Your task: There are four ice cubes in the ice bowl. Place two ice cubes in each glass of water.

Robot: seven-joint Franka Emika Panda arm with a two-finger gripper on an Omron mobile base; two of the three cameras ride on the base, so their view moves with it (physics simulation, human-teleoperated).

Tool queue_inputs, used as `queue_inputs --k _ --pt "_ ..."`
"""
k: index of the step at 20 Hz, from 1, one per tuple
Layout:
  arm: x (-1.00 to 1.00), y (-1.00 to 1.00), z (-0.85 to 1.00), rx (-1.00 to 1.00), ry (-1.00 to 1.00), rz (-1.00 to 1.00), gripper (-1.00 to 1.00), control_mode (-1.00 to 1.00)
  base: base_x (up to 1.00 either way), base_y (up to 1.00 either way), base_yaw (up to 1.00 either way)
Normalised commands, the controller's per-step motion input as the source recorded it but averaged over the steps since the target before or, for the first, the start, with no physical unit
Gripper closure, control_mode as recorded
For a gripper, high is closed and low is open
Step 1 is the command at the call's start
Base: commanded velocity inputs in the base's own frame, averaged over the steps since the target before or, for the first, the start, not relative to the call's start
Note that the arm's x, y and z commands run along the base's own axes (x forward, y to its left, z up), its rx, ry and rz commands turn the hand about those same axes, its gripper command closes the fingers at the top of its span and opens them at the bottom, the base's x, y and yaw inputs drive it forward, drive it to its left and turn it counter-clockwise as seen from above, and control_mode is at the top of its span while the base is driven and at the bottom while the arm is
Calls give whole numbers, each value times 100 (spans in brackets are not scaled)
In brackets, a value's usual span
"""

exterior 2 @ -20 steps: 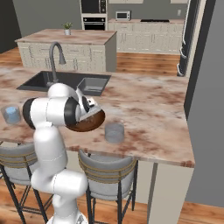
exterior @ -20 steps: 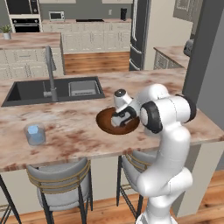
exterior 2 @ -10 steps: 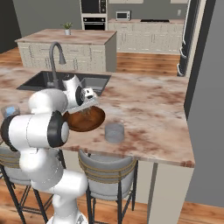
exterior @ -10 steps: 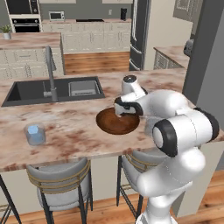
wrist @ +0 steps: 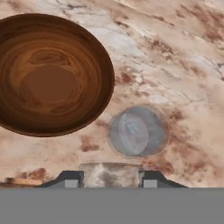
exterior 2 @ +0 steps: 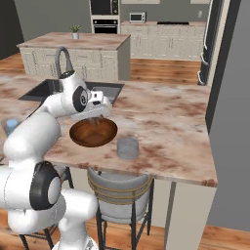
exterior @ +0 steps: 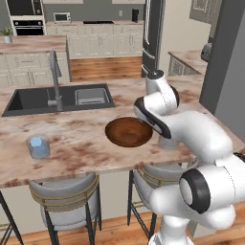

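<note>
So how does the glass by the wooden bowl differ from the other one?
The near glass sits beside the ice bowl; the far glass stands alone. The far glass shows pale-blue ice; the near glass's contents are unclear. The gripper, gripping an ice cube, looks down on the near glass only. Both are short, clear, upright tumblers.

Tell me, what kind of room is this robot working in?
A home kitchen, rendered: a sink with a tall faucet set in a marble counter, a wall oven, and stools below.
</note>
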Motion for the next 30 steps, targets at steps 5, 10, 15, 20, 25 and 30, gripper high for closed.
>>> queue_inputs --k 5,10,15,20,25,30 --pt "-61 -73 18 10 -14 -8 100 -100 0 0 0" --pt "-24 -71 10 18 -2 0 100 -100 0 0 0" --pt "8 -25 2 6 6 0 100 -100 0 0 0" --pt "35 0 -9 0 5 0 100 -100 0 0 0" --pt "29 -10 -24 4 3 0 100 -100 0 0 0" --pt "24 -20 -37 6 5 0 100 -100 0 0 0"
